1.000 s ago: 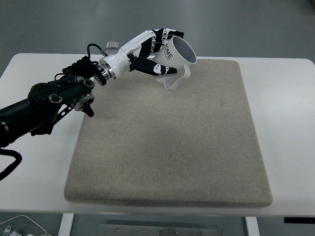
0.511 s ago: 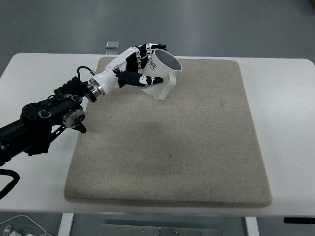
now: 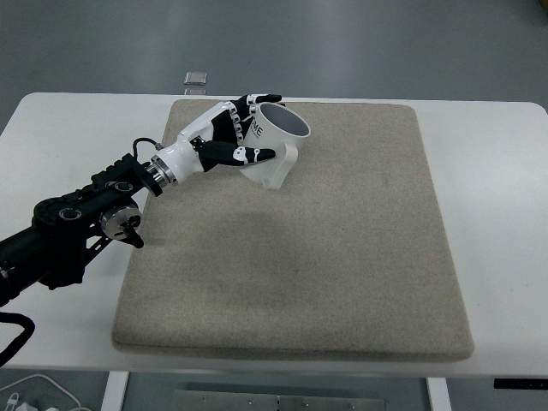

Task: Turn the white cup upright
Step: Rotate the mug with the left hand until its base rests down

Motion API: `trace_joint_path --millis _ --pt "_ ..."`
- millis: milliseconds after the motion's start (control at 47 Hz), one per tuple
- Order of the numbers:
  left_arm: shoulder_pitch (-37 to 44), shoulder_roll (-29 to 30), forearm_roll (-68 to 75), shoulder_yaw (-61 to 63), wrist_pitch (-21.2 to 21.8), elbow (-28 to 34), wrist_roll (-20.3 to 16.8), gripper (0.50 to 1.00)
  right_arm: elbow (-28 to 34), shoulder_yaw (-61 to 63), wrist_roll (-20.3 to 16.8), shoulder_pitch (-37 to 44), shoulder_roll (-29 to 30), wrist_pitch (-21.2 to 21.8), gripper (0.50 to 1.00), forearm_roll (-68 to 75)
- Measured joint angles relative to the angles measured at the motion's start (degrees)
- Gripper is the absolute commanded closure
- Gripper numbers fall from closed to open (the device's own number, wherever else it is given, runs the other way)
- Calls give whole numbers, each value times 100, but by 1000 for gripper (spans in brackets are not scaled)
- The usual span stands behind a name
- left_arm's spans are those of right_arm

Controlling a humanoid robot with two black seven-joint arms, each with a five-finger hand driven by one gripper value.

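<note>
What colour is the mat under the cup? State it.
Beige-grey, plain, no pattern: the mat, seen in the top view.

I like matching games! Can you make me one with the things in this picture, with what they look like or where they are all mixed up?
Things:
1. white cup
2. mat
3. left hand
4. table

Descriptions:
A. beige, lying flat
B. white, underneath everything
C. wrapped around something
D. tilted, opening facing up and right

Pairs: 1-D, 2-A, 3-C, 4-B
</note>
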Motion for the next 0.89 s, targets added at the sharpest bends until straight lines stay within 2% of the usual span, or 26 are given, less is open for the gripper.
trace_joint_path --millis 191,745,830,894 --pt "34 -17 53 9 -6 291 0 1000 0 0 0 5 0 0 570 0" --pt "21 -29 1 3 -5 313 0 1000 1 0 0 6 0 0 570 0" --pt "21 -29 -12 3 -5 313 0 971 1 0 0 7 0 0 570 0" --pt "20 -29 -14 3 -6 313 0 900 1 0 0 8 0 0 570 0"
